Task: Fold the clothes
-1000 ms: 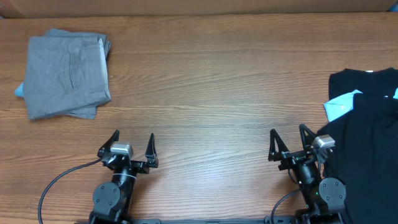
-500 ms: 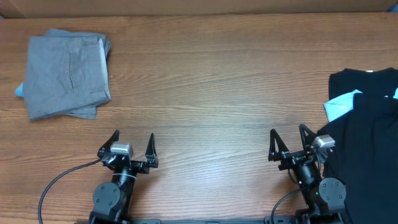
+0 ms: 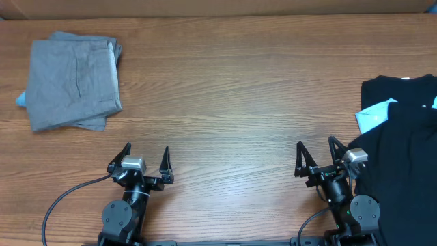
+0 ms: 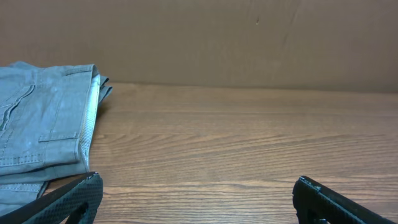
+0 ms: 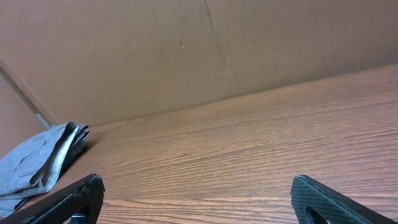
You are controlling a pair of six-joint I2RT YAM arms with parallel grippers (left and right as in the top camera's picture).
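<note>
place: robot lab bench | signs: left arm (image 3: 126,205) and right arm (image 3: 351,201) stand at one edge of a wood-grain table (image 3: 225,102) | black cable (image 3: 61,201) runs beside the left arm | plain cardboard wall (image 4: 249,37) ahead of the left gripper (image 3: 147,149), along the table's far side

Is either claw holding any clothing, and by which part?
Nothing is held. The left claw and right claw are both open and empty; the folded blue-grey denim garments and black garments lie outside them.

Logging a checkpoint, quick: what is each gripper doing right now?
Left gripper: jaws open, holding nothing.
Right gripper: jaws open, holding nothing.
</note>
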